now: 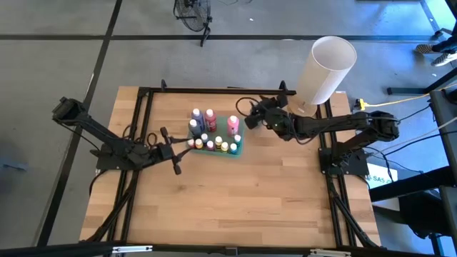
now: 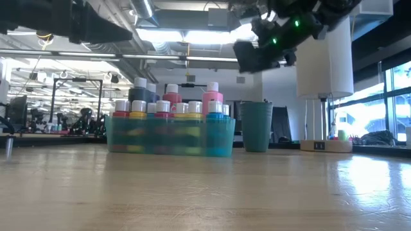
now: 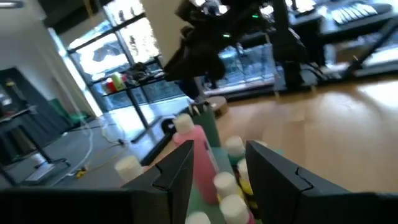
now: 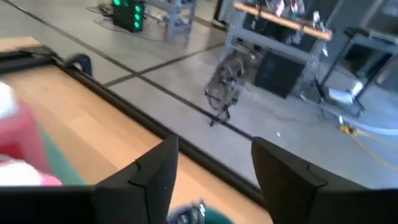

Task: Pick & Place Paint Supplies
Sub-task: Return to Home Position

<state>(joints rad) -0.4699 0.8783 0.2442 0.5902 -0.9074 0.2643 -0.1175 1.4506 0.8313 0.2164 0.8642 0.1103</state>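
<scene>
A green tray [image 1: 235, 151] in mid-table holds several white-capped paint bottles, among them a tall pink one [image 1: 233, 123] [image 2: 212, 96]. Beside the tray's right end stands a teal cup [image 2: 257, 125]. A brush tip [image 4: 186, 213] shows at the cup's rim. My right gripper [image 1: 248, 120] [image 4: 214, 149] hovers open above the cup, nothing between its fingers. My left gripper [image 1: 173, 151] [image 3: 221, 152] is held level just left of the tray, open, pointing at the bottles.
A big white cylinder [image 1: 325, 68] stands at the table's far right corner, behind my right arm. Black frame rails [image 1: 143, 114] run along the table's left, right and far edges. Bare wood [image 1: 243, 207] lies on the near side of the tray.
</scene>
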